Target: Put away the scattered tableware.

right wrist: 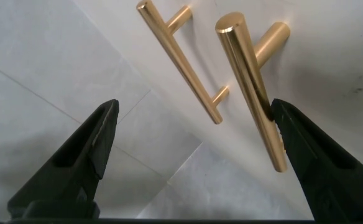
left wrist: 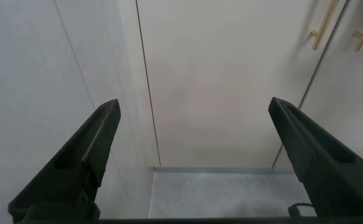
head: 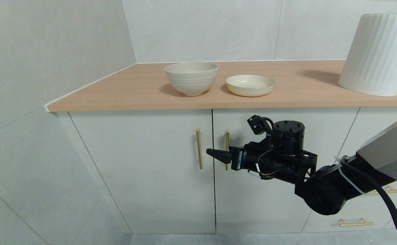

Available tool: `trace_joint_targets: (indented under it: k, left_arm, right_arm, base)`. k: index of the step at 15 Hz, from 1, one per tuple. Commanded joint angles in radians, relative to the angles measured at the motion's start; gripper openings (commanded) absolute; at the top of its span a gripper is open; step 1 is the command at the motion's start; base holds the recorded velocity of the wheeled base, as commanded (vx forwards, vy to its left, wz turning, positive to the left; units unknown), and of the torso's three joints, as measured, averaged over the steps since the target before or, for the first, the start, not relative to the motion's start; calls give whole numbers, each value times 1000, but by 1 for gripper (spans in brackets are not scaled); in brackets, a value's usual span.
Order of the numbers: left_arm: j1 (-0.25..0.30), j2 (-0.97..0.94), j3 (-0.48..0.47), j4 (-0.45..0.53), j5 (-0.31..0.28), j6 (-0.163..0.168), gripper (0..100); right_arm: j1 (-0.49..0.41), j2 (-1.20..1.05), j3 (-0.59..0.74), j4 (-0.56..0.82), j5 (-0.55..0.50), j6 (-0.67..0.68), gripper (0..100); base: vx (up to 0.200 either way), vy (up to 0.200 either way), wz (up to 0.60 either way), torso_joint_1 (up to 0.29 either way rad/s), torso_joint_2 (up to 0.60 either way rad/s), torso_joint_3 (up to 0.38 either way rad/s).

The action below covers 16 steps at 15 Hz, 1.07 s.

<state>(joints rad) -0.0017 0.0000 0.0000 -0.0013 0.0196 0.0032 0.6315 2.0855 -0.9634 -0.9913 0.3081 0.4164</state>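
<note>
Opening the cabinet looks to be the step in hand: the right tool [head: 223, 153], jaws spread wide, sits at the right door's brass handle [head: 226, 144], perhaps touching it with one finger. Next it needs to pull on that bar. The left tool [left wrist: 194, 112] hangs wide open, low before the left door. Above, a ribbed cream bowl [head: 191, 78] and a shallow cream dish [head: 250, 85] stand near each other, upright and not touching, on the wooden table [head: 287, 98].

The right gripper [right wrist: 192, 107] has its fingers spread wide. The nearer brass handle [right wrist: 248, 87] stands in the gap, just beside one finger, leaving free room toward the other. The second handle [right wrist: 180, 62] lies farther on. The cabinet doors [head: 144, 163] wall off only part of the view beyond the fingertips. The left gripper [left wrist: 194, 115] has a free gap between its fingers.
</note>
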Motion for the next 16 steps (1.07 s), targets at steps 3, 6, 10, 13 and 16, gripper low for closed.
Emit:
trace_joint_targets:
  k: [3, 6, 10, 13, 16]
  left_arm:
    - [0, 2, 0, 1, 0, 0, 100]
    - [0, 2, 0, 0, 0, 0, 100]
    - [0, 2, 0, 0, 0, 0, 100]
    - [0, 2, 0, 0, 0, 0, 100]
    - [0, 2, 0, 0, 0, 0, 100]
  right_arm:
    - [20, -21, 41, -3, 13, -1, 100]
    - [31, -25, 72, -63, 28, 1, 100]
    - [36, -45, 95, -72, 36, 1, 100]
    - [43, -42, 97, -72, 40, 7, 100]
    - [45, -45, 104, -78, 40, 28, 100]
  base:
    - [0, 0, 0, 0, 0, 0]
    - [0, 0, 0, 0, 0, 0]
    - [0, 0, 0, 0, 0, 0]
    - [0, 0, 0, 0, 0, 0]
    - [0, 0, 0, 0, 0, 0]
